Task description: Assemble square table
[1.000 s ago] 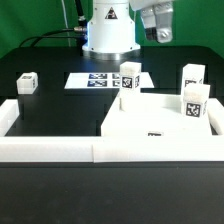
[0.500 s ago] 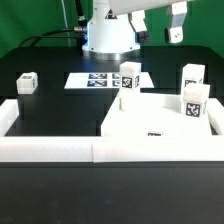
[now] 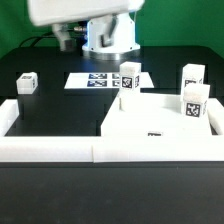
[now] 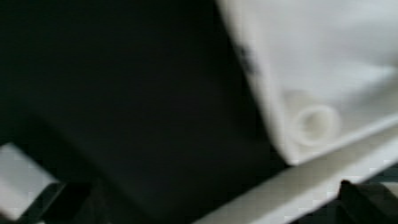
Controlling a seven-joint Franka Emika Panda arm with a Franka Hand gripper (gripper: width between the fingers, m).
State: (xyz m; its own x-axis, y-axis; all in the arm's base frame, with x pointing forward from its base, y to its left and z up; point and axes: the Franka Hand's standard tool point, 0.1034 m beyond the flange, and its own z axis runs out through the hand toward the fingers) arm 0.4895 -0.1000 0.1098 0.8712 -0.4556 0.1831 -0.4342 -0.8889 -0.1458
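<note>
The white square tabletop [image 3: 150, 118] lies flat at the exterior view's right, against the front wall. A white tagged leg [image 3: 130, 76] stands at its far left corner, and another leg [image 3: 194, 102] stands at its right edge. A third leg [image 3: 193, 75] stands behind it, and a fourth leg [image 3: 27, 82] lies apart at the left. My gripper is blurred in the exterior view, below a blurred white arm link [image 3: 80, 12] at the top. In the wrist view my gripper [image 4: 210, 205] is open and empty above the black table, near a blurred white part with a round hole [image 4: 315, 122].
The marker board [image 3: 98, 80] lies flat in front of the robot base [image 3: 108, 38]. A long low white border wall [image 3: 90, 150] runs along the front and turns up the left side; a blurred white strip [image 4: 302, 185], probably this wall, crosses the wrist view.
The arm has swung fast from the exterior view's upper right toward the left. The gripper is still in that view, blurred, and a blurred arm link now fills the top. The parts have not moved.
</note>
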